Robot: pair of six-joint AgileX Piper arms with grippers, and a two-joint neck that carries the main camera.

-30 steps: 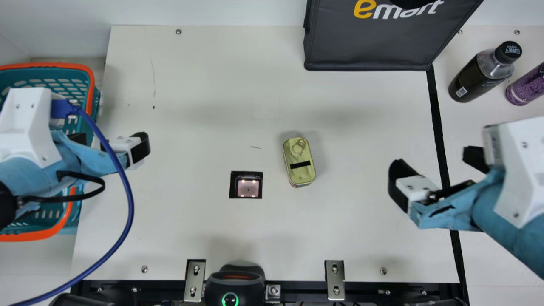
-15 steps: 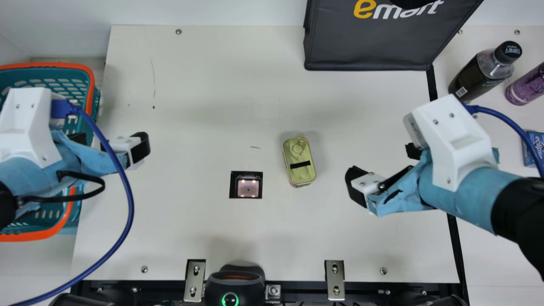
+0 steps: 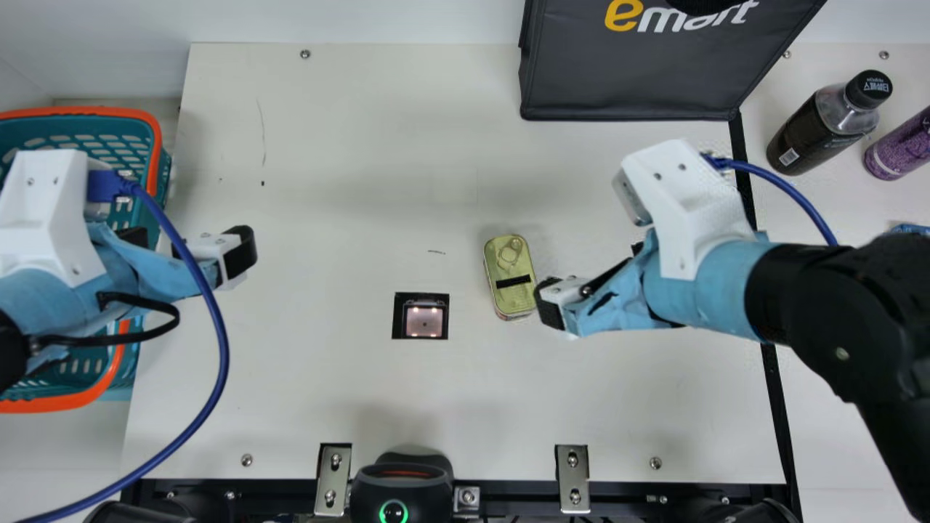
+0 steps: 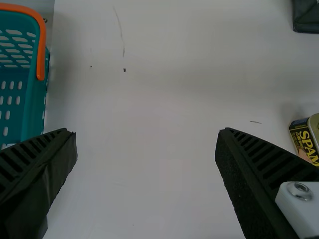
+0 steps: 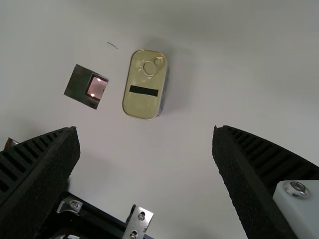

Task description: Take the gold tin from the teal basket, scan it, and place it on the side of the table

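Observation:
The gold tin stands on the table, just right of the scanner window. My right gripper is over the table at the tin's right, one fingertip close to its lower right edge; whether they touch I cannot tell. In the right wrist view that gripper is open with nothing between its fingers, and the tin lies beyond them. My left gripper is beside the teal basket, partly over it. The left wrist view has this gripper open and empty, with the tin off to one side.
A black bag stands at the back. At the right are a dark bottle, a purple bottle and part of a blue pack. A black scanner device and metal brackets line the front edge.
My right arm has moved left across the table, bringing its gripper up to the tin's right side. The left arm and the tin have stayed where they were.

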